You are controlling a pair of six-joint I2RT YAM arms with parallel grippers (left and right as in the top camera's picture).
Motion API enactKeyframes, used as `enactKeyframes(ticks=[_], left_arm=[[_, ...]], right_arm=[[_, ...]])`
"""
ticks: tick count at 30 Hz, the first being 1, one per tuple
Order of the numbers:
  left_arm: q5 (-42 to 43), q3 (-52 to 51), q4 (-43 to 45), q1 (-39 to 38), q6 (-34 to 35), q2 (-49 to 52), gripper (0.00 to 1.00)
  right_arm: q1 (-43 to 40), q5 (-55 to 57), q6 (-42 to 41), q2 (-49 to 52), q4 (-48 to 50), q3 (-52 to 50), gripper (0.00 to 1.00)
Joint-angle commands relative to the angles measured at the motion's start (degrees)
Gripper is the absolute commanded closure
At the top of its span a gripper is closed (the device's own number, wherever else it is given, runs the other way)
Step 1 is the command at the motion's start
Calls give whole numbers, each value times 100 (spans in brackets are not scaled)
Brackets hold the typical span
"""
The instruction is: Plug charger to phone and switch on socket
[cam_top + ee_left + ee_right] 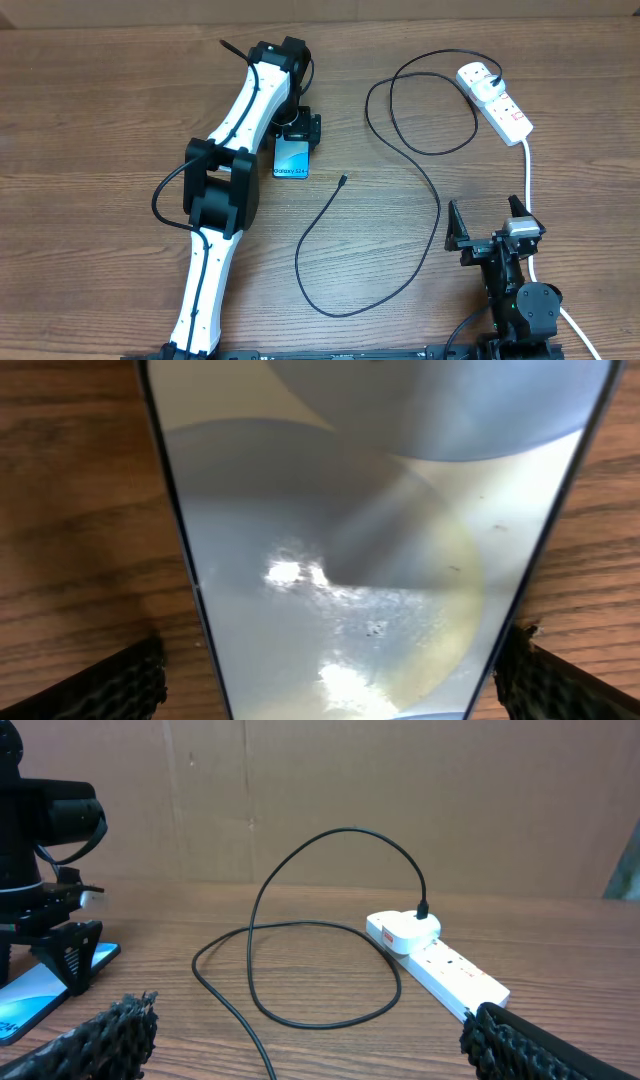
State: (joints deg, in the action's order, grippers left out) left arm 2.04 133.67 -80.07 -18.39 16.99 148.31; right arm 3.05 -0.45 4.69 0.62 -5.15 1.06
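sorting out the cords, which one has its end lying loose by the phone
The thin black charger: its tip lies free beside the phone. The thick white cord runs from the socket.

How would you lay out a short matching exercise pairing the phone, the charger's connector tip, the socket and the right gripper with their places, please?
Things:
1 phone
2 connector tip
3 socket
4 right gripper

Places:
A far right of the table, plug head seated in it
B beneath the open left gripper
C lying loose, apart from the phone
D near right, open and empty

Pairs: 1-B, 2-C, 3-A, 4-D
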Motion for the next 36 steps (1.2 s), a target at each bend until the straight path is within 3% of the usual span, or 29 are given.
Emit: enactKeyframes(ticks=[1, 15, 29, 36], left_arm=[[33, 31, 31, -48, 173, 234, 0], [142, 20, 22, -50, 280, 234, 3], [140, 20, 22, -52, 448, 234, 13], [90, 20, 22, -101, 444, 234, 11]], right_arm=[[-17, 37, -15, -46, 33, -57, 0], [-17, 37, -15, -46, 33, -57, 0], [-17, 39, -15, -46, 33, -57, 0], [-17, 37, -15, -46, 33, -57, 0]])
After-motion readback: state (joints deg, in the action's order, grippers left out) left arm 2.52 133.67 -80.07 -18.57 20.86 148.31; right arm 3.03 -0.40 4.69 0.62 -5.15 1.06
